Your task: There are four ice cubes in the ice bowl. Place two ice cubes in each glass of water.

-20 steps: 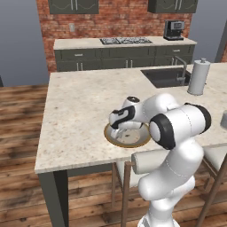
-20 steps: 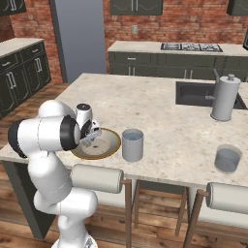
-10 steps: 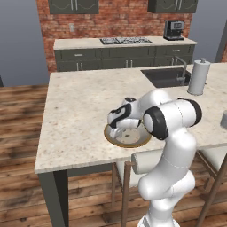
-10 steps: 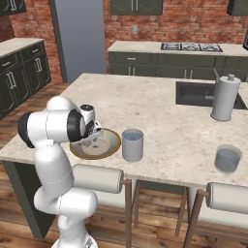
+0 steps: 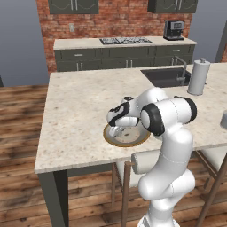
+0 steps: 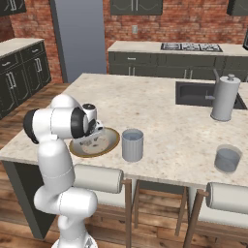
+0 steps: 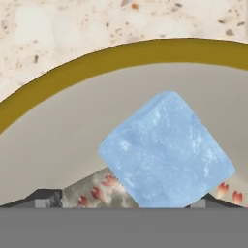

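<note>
Hand view: one cube (image 7: 165,150) sits right in front of the hand, on the pale floor of the bowl (image 7: 97,60). It lies turned on the diagonal, between the two finger tips (image 7: 46,197), whose dark ends just show at either side below it. Hand spread wide, nothing pinched; from this view I cannot tell if the tips touch the cube. Small reddish marks show on the bowl floor beside the cube. Speckled surface (image 7: 72,24) beyond the rim.

Base views: hand (image 5: 116,129) is down inside the bowl (image 5: 127,142), at the near edge of the surface (image 5: 80,102). Right base view shows the hand (image 6: 89,137) low over the bowl (image 6: 109,143), with the first glass (image 6: 132,145) just beside the bowl. Second glass (image 6: 227,159) stands well apart along the near edge. I cannot make out any cube in either glass; too small to be sure. Farther back: white cylinder with knob (image 6: 224,98) by the sink (image 6: 193,93).

Judgement: task looks near its start, or between transfers. Step in hand is grasping a cube in the bowl. Cube count left in the bowl cannot be read. Left to do: close on this cube, lift, carry to a glass, release; repeat until each glass has two.
</note>
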### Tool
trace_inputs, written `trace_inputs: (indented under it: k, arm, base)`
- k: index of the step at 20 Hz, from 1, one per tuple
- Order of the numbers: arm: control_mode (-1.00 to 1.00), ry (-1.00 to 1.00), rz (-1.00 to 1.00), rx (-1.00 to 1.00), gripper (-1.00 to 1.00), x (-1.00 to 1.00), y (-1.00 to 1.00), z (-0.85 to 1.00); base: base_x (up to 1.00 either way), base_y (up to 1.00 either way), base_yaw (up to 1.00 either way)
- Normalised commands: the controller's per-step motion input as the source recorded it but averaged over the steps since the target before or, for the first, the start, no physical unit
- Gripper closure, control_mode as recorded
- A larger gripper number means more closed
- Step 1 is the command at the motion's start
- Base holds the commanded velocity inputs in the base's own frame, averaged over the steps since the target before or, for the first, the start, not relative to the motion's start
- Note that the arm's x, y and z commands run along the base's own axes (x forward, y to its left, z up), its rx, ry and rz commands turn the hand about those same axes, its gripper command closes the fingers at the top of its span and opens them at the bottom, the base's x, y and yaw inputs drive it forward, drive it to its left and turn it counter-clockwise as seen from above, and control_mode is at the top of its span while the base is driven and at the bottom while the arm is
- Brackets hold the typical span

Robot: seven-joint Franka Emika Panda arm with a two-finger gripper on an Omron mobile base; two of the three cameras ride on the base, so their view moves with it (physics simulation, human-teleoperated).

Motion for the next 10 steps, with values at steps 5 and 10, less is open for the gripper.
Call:
trace_inputs:
  k: [5,10]
  arm:
    - [-1.00,0.00,0.00,-0.02,1.00,0.00,0.03,-0.19]
    - [-1.00,0.00,0.00,0.00,1.00,-0.02,0.00,0.00]
  base:
    - [0.00,0.00,0.00]
    - [0.00,0.00,0.00]
